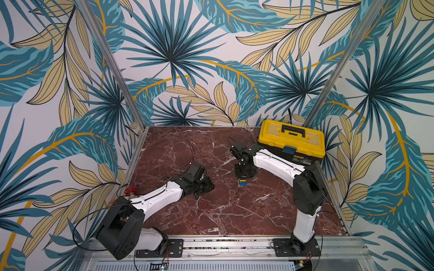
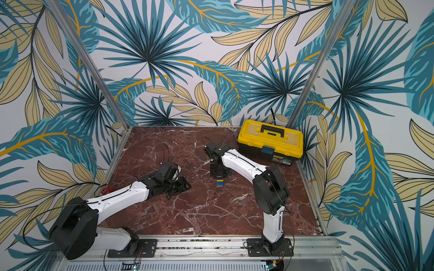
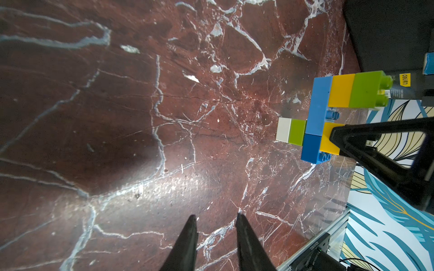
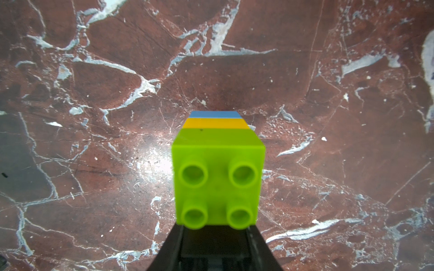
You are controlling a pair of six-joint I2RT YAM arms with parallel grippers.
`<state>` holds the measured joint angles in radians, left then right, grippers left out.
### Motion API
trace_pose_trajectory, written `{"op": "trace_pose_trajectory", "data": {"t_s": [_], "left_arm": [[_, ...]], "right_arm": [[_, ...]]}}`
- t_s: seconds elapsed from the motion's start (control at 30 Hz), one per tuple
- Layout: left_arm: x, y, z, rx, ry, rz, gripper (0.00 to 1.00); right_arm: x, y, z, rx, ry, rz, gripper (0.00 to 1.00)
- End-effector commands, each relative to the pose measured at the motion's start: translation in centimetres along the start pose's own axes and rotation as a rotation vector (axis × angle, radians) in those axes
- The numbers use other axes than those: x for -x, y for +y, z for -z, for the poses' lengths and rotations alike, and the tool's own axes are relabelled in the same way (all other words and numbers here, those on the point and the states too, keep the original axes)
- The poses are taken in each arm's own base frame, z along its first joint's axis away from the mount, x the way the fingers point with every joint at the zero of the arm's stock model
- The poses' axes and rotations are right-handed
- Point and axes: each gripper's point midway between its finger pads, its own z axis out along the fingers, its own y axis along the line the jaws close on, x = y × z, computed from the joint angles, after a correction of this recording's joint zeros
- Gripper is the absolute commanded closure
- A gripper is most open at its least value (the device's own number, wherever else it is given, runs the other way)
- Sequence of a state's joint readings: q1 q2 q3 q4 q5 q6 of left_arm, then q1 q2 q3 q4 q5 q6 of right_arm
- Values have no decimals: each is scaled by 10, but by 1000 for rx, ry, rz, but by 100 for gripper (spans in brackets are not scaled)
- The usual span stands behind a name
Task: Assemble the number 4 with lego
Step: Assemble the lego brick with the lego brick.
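Looks pretty much done to me: the number 4 [image 3: 319, 105] is upright at mid-counter [image 3: 117, 117], right end effector [image 1: 243, 175] clamped on one upper arm, left end effector [image 3: 216, 214] empty with tips apart, so only letting go remains.

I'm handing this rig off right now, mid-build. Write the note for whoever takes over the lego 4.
Left gripper: open and empty, low over the bare red marble tabletop, apart from the build.
Right gripper: on top of the multicoloured brick number 4. Its fingers sit at the shorter yellow arm and flank something dark, perhaps a black brick; grip unclear.
Done: the figure stands on its white-and-green stem mid-table, with the blue crossbar and yellow-and-green arm attached.
Left: check that the last brick is seated, then release and back away.
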<state>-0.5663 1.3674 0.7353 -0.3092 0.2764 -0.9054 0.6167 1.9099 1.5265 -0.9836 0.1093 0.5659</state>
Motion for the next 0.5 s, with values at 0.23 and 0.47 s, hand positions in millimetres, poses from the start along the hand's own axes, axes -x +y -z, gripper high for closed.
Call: {"op": "trace_pose_trajectory", "data": {"t_s": [0.23, 0.47], "left_arm": [[-1, 5, -2, 15, 1, -2, 69], [6, 10, 8, 21, -18, 9, 69]], "right_arm": [[-93, -47, -99, -239, 345, -6, 81], [-125, -63, -114, -297, 439, -2, 82]]}}
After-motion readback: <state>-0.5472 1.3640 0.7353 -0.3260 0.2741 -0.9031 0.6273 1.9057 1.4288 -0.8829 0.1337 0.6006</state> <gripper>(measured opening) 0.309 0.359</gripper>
